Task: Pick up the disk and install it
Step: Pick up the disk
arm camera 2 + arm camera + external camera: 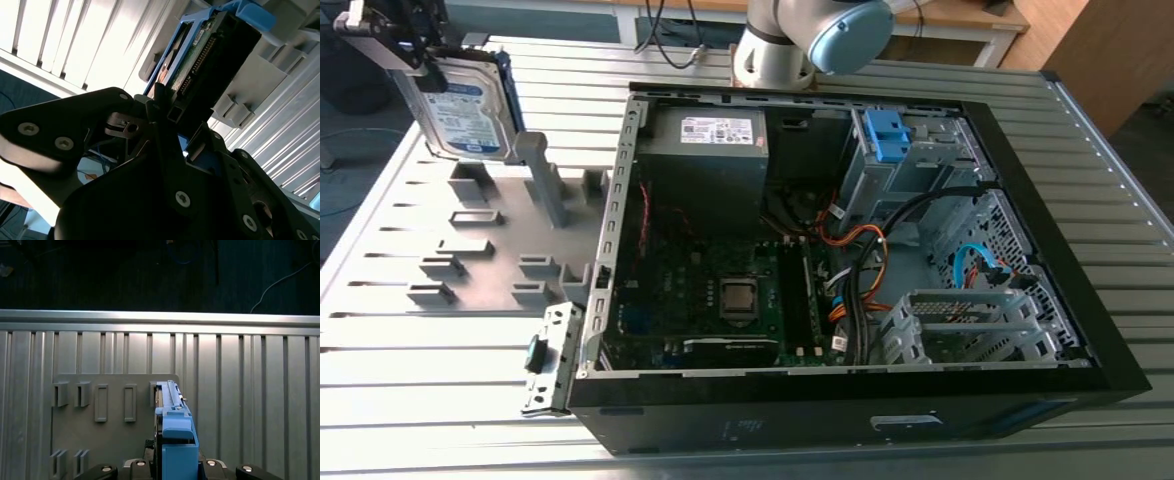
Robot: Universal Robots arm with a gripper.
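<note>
The disk, a silver-grey drive with a white-and-blue label in a blue carrier, stands on edge in the air at the exterior view's far left. It hangs just above the grey holder plate. My gripper is shut on its upper end. In the second wrist view the disk shows its connector edge, with the dark fingers clamped on both sides. The first wrist view looks along the disk's blue-framed edge toward the holder plate.
An open black computer case lies at the middle and right of the slatted metal table. Inside are a silver drive cage with a blue latch, the motherboard and loose cables. The arm's base stands behind the case.
</note>
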